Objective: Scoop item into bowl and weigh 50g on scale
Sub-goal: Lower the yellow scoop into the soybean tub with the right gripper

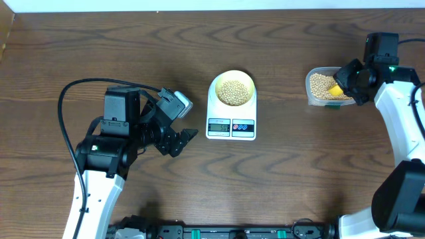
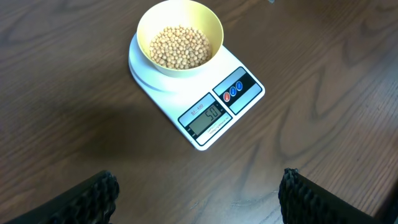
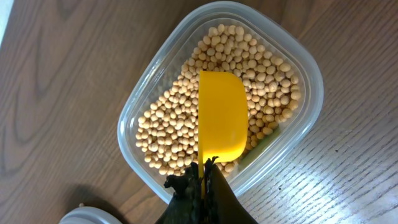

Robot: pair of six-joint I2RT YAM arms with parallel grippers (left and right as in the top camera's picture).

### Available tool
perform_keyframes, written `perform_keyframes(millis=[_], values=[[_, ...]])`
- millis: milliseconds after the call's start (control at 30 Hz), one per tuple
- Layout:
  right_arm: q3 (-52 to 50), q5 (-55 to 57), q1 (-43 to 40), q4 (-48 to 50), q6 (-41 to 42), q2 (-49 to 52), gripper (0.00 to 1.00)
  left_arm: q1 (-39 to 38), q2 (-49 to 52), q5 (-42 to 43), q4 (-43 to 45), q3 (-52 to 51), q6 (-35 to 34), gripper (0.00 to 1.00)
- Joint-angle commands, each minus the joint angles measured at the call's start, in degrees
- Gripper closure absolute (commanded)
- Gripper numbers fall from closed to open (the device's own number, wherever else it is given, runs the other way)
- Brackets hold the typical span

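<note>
While the right gripper [image 3: 204,171] is clenched tight on the handle of the yellow scoop [image 3: 221,121], the scoop's cup sits low in the clear plastic container [image 3: 311,81], right on top of the soybeans [image 3: 174,134] heaped inside. The cup shows its rounded back to the wrist camera, so whether it carries any beans cannot be told. That container stands at the far right of the wooden table [image 1: 99,46], well apart from everything else.

Over on the left, the left gripper [image 2: 199,199] is released, jaws spread wide, with nothing between them. It hangs above bare wood, to the left of the scale and a touch nearer. Its two black fingertips [image 2: 93,199] frame the bottom corners of the wrist view.

And at centre table, the white digital scale [image 2: 149,78]! On its platform stands the pale yellow bowl [image 2: 146,28], upright, with a layer of soybeans [image 2: 180,46] covering its bottom. On the scale's near edge, the grey display [image 2: 206,117] shows digits that look like fifty, and beside it sit three round buttons [image 2: 233,90], one red, two blue.
</note>
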Motion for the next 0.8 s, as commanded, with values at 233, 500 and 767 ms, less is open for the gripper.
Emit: perform_keyframes(millis=[233,500,767], values=[[0.07,1.60,0.52,-0.22,0.98,0.26,0.89,0.24,0.02,0.07,-0.20,-0.22,0.72,0.15],[0.07,1.81,0.52,-0.24,0.96,0.26,0.74,0.24,0.02,0.07,-0.20,-0.22,0.72,0.15],[0.07,1.81,0.50,-0.28,-3.41,0.26,0.49,0.24,0.02,0.07,-0.20,-0.22,0.72,0.14]])
